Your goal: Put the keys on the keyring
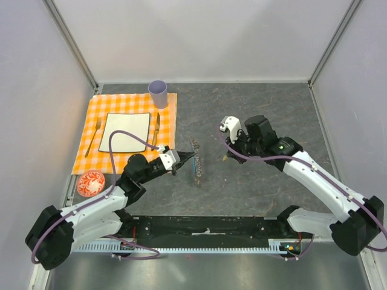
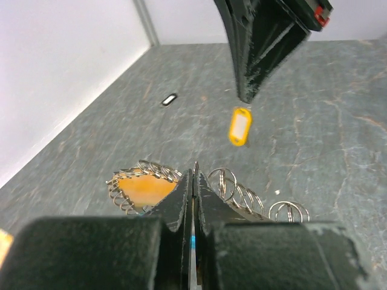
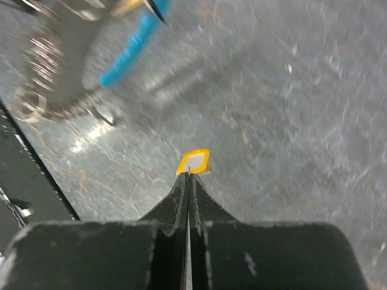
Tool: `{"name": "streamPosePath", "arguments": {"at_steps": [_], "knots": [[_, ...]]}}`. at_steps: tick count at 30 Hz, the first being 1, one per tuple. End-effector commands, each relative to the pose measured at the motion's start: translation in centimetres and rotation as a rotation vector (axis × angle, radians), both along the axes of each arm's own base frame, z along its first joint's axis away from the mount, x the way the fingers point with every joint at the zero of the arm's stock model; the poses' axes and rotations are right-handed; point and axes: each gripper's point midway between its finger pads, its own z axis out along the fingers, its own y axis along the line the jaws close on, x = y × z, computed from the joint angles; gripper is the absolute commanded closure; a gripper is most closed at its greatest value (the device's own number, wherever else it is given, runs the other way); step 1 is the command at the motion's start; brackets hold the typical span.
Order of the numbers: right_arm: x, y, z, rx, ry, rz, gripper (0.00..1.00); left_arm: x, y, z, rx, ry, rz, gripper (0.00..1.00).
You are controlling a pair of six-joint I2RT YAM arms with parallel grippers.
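Left wrist view: left tool (image 2: 195, 176) pinches the keyring (image 2: 237, 194) mid-surface; right tool (image 2: 248, 95) is clamped on the yellow key (image 2: 240, 125), not yet threaded; a black key (image 2: 170, 99) lies loose on the surface.

No legible text — none anywhere

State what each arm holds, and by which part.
The left gripper pinches the keyring at its blue section; the right gripper pinches the yellow key by one end.
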Motion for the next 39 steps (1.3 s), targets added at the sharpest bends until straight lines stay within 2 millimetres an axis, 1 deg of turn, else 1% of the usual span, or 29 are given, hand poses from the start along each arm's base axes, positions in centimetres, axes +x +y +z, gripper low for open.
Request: {"name": "streamPosePath", "arguments": {"at_steps": [1,2,3,5,6,8,9,11,12,13,14,15,16,18,21,22,27,29,30,32,33,35,36,37,38,39], "knots": [[1.1,-2.1,-2.3,-0.139,0.109,-0.168,1.00,1.3,2.6,1.5,-0.065,-0.052,0.175,0.98],[1.2,-2.2,-3.0,-0.158,0.131,-0.179,1.00,1.3,2.9,1.5,-0.069,-0.056,0.194,0.98],[1.5,-2.3,-4.5,-0.191,0.173,-0.190,1.00,1.2,3.3,1.5,-0.076,-0.057,0.209,0.98],[2.0,-2.2,-5.6,-0.217,0.206,-0.205,1.00,1.6,4.0,1.5,-0.082,-0.060,0.252,0.98],[2.3,-2.1,-7.1,-0.248,0.242,-0.212,1.00,1.7,4.2,1.4,-0.083,-0.059,0.264,0.98],[3.2,-2.0,-8.1,-0.273,0.259,-0.224,1.00,1.9,4.7,1.8,-0.093,-0.070,0.292,0.98],[3.7,-2.0,-9.5,-0.300,0.287,-0.230,1.00,1.9,4.8,1.7,-0.093,-0.069,0.300,0.98],[5.0,-1.3,-10.4,-0.291,0.276,-0.236,1.00,1.9,5.1,2.0,-0.100,-0.080,0.312,0.98],[5.5,-1.2,-11.7,-0.304,0.294,-0.243,1.00,1.9,5.2,2.0,-0.099,-0.081,0.315,0.98],[6.5,-0.8,-11.9,-0.284,0.272,-0.251,1.00,2.1,5.3,2.0,-0.097,-0.082,0.324,0.98],[6.9,-0.6,-12.4,-0.273,0.274,-0.259,1.00,2.0,5.4,2.1,-0.100,-0.086,0.326,0.98],[7.5,-0.7,-13.4,-0.273,0.284,-0.269,1.00,2.0,5.4,2.0,-0.097,-0.084,0.326,0.98],[8.3,-0.4,-13.8,-0.253,0.266,-0.274,1.00,2.0,5.4,2.0,-0.099,-0.085,0.325,0.98],[9.1,-0.4,-14.9,-0.249,0.257,-0.285,1.00,1.9,5.3,2.1,-0.100,-0.086,0.322,0.98],[10.1,0.0,-15.8,-0.219,0.224,-0.292,1.00,2.0,5.2,2.0,-0.095,-0.084,0.319,0.98],[10.4,0.3,-15.9,-0.204,0.207,-0.288,1.00,2.0,5.1,1.9,-0.092,-0.080,0.317,0.98],[11.4,0.5,-16.5,-0.184,0.158,-0.294,1.00,2.0,5.1,1.7,-0.088,-0.078,0.315,0.98],[11.9,0.4,-16.5,-0.175,0.130,-0.310,1.00,2.1,5.0,1.8,-0.090,-0.079,0.315,0.98],[12.0,0.5,-16.0,-0.163,0.114,-0.312,1.00,2.0,5.0,1.7,-0.088,-0.075,0.314,0.98],[11.9,0.4,-15.6,-0.141,0.087,-0.316,1.00,2.0,5.1,1.8,-0.091,-0.078,0.314,0.98],[12.0,0.2,-14.6,-0.122,0.055,-0.324,1.00,2.0,5.1,1.8,-0.096,-0.080,0.315,0.98],[11.7,-0.3,-14.3,-0.120,0.025,-0.325,1.00,2.0,5.2,1.9,-0.100,-0.082,0.320,0.98],[11.5,-0.3,-13.0,-0.100,-0.002,-0.320,1.00,2.0,5.2,1.9,-0.104,-0.085,0.320,0.98],[11.2,-0.3,-12.9,-0.085,-0.019,-0.304,1.00,2.0,5.2,1.8,-0.105,-0.080,0.319,0.98],[11.1,-0.3,-12.4,-0.070,-0.033,-0.299,1.00,2.0,5.2,1.9,-0.106,-0.084,0.318,0.98],[10.9,0.0,-11.2,-0.040,-0.063,-0.287,1.00,1.9,5.2,1.9,-0.108,-0.083,0.319,0.98]]}}
